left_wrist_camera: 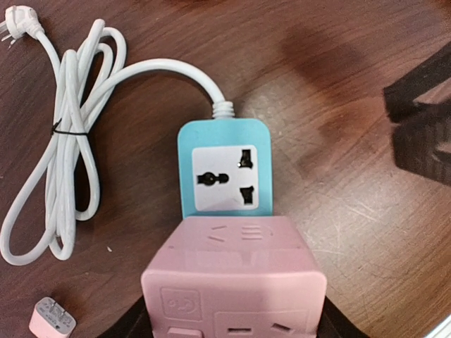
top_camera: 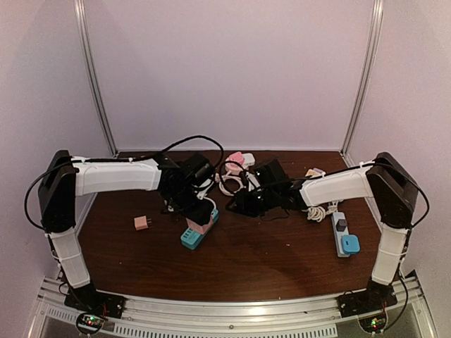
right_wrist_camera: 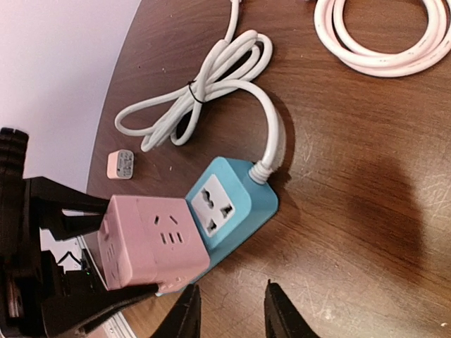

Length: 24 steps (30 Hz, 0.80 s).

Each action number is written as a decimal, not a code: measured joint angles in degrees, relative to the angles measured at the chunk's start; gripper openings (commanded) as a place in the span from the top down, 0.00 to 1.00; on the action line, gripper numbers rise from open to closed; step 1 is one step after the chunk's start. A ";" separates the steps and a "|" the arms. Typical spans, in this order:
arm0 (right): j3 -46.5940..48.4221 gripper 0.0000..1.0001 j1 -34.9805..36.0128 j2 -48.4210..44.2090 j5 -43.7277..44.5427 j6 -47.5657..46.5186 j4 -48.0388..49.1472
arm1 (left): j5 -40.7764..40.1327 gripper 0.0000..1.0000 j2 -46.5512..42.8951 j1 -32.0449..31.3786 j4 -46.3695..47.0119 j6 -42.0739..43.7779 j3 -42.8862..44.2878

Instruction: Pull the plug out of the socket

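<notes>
Two rigid parts: pink cube plug (left_wrist_camera: 236,282) sits in blue socket block (left_wrist_camera: 225,169), held up off the table (left_wrist_camera: 352,232). My left jaws clamp its flat sides (smooth plastic, probably slippery); right jaws, apart, hover beside the light block, which I should pin.

Dark wooden table (top_camera: 282,267) enclosed by pale walls (top_camera: 232,70).
</notes>
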 measured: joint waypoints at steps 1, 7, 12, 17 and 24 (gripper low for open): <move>0.02 0.79 0.00 0.35 -0.63 0.09 0.57 | 0.31 0.77 0.00 -0.35 0.33 0.39 0.00; -0.09 0.97 -0.09 1.90 -4.63 3.91 5.20 | 2.14 0.76 0.00 -2.69 2.45 1.62 0.00; -0.35 1.00 -0.26 2.73 -6.84 5.84 8.57 | 2.84 0.76 0.00 -3.65 3.87 1.64 0.00; -0.39 1.00 -0.26 4.66 -8.26 7.17 10.62 | 2.60 0.76 0.00 -3.74 4.17 1.46 0.00; -1.38 1.00 -0.26 6.84 -9.84 9.11 12.57 | 1.27 0.76 0.33 -3.89 4.15 0.92 1.05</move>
